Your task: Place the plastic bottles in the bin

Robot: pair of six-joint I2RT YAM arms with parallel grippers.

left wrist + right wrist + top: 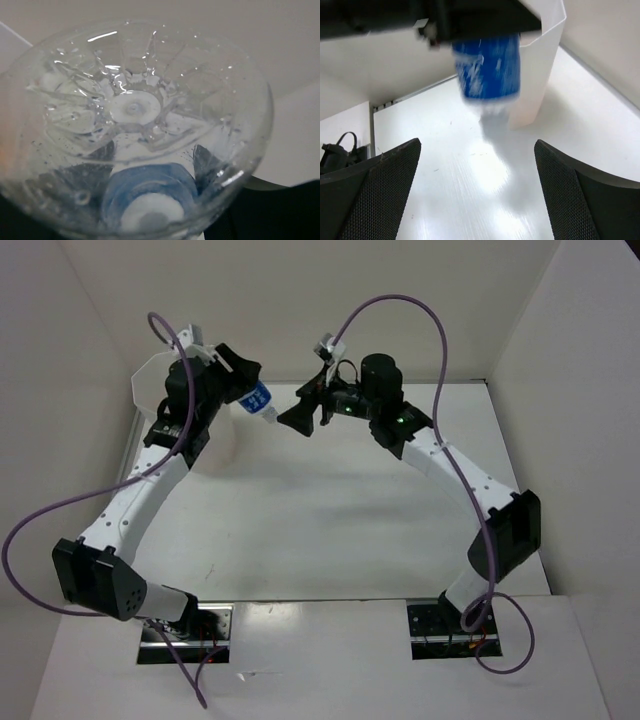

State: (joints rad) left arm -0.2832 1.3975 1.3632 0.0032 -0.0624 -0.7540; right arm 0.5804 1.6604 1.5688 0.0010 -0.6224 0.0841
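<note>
My left gripper (243, 380) is shut on the clear bottle with the blue label (258, 400) and holds it in the air beside the tall white bin (148, 375) at the far left. In the left wrist view the bottle's clear base (135, 107) fills the frame, with a dark finger (205, 160) seen through it. My right gripper (298, 417) is open and empty just right of the bottle. In the right wrist view the bottle (490, 70) hangs in front of the bin's wall (540, 70). The orange bottles are out of view.
White walls enclose the table on the left, back and right. The bin stands in the far left corner. Purple cables loop over both arms.
</note>
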